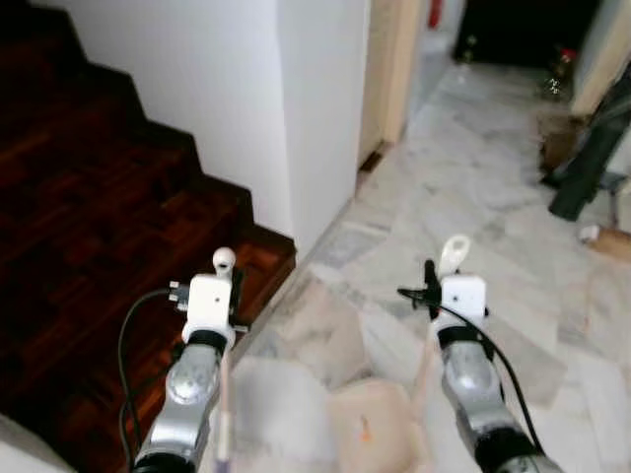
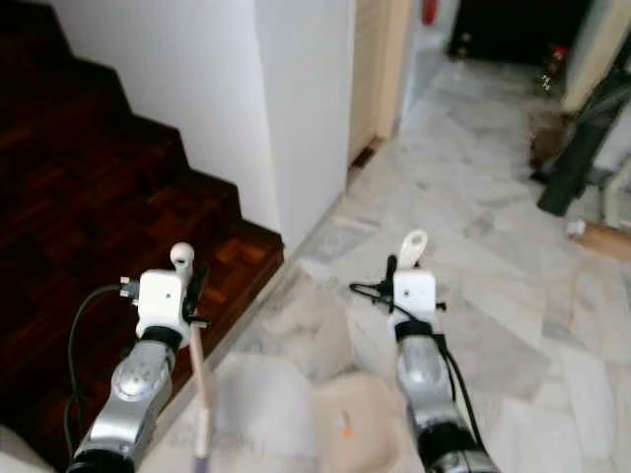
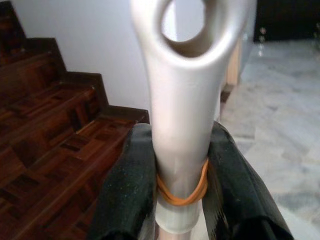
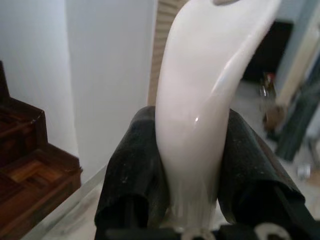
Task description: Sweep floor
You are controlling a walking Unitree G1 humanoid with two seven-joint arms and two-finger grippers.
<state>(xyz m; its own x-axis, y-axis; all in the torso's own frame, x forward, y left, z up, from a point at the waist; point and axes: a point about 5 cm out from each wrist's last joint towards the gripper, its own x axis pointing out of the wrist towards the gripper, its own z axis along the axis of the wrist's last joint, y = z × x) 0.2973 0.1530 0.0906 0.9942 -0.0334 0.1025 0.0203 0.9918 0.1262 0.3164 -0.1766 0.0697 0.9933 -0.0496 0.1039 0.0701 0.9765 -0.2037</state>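
My left gripper (image 1: pixel 224 279) is shut on the top of a silver-white broom handle (image 3: pixel 182 100) with a hanging hole and an orange rubber band; its pink shaft (image 1: pixel 226 414) runs down past my arm. Black fingers (image 3: pixel 131 190) press on both sides of it. My right gripper (image 1: pixel 446 276) is shut on a glossy white handle (image 4: pixel 200 100), whose tip (image 1: pixel 455 251) sticks up above the wrist. A blurred beige, dustpan-like shape (image 1: pixel 370 424) lies low between my arms. The marble floor (image 1: pixel 473 177) stretches ahead.
Dark wooden stairs (image 1: pixel 89 197) rise at my left, their bottom step (image 1: pixel 266 261) close to the left arm. A white wall corner (image 1: pixel 296 108) stands ahead. Far right are a dark slanted object (image 1: pixel 587 168), a bottle (image 1: pixel 560 69) and a cardboard scrap (image 1: pixel 611 241).
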